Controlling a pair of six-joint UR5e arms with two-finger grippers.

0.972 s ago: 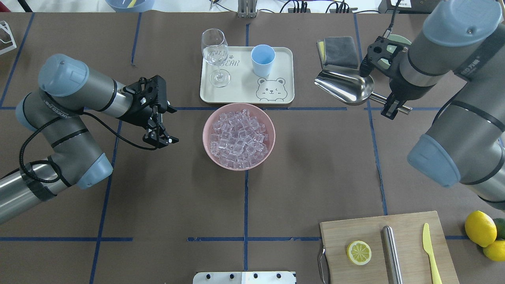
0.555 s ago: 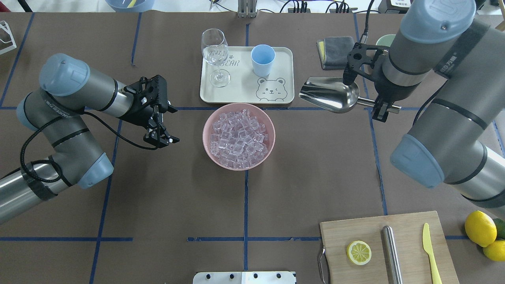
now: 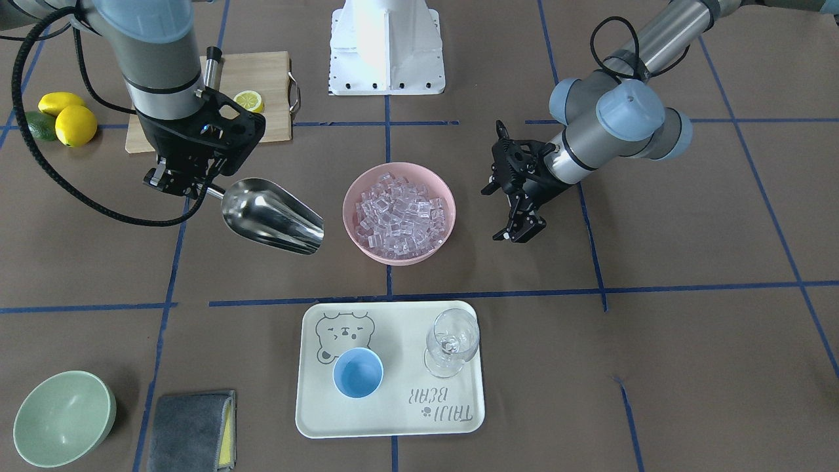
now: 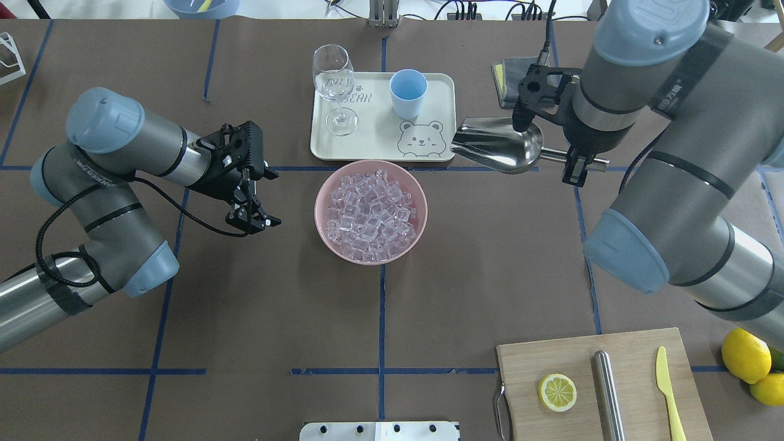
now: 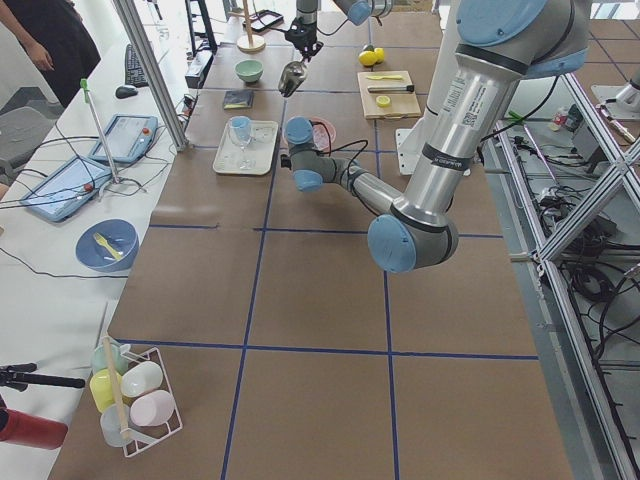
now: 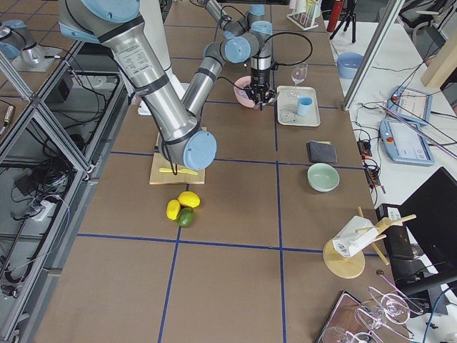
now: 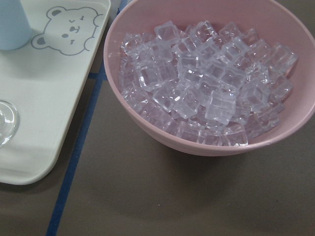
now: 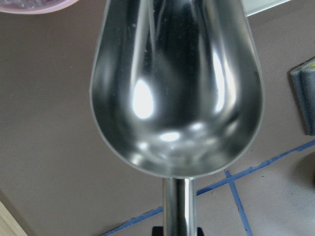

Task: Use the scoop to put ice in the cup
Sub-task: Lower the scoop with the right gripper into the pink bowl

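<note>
Ice cubes (image 4: pixel 370 211) fill a pink bowl (image 4: pixel 324 233) at the table's middle, and they show close up in the left wrist view (image 7: pixel 206 88). The light-blue cup (image 4: pixel 408 93) stands upright on a cream tray (image 4: pixel 367 144) behind the bowl. My right gripper (image 4: pixel 572 160) is shut on the rod handle of the steel scoop (image 4: pixel 499 145). It holds the scoop in the air, right of the bowl, mouth toward it. The scoop's trough (image 8: pixel 177 83) is empty. My left gripper (image 4: pixel 272 197) hangs open left of the bowl, holding nothing.
A clear stemmed glass (image 4: pixel 334 86) stands on the tray beside the cup. A grey cloth (image 3: pixel 193 429) and a pale-green bowl (image 3: pixel 62 416) lie behind the right arm. A cutting board (image 4: pixel 625 367) near the robot carries a lemon half, a steel cylinder and a yellow knife. Lemons (image 4: pixel 744 354) sit beside it.
My right arm has carried the scoop leftward, toward the pink bowl and the tray's corner. The left arm has shifted only slightly.
</note>
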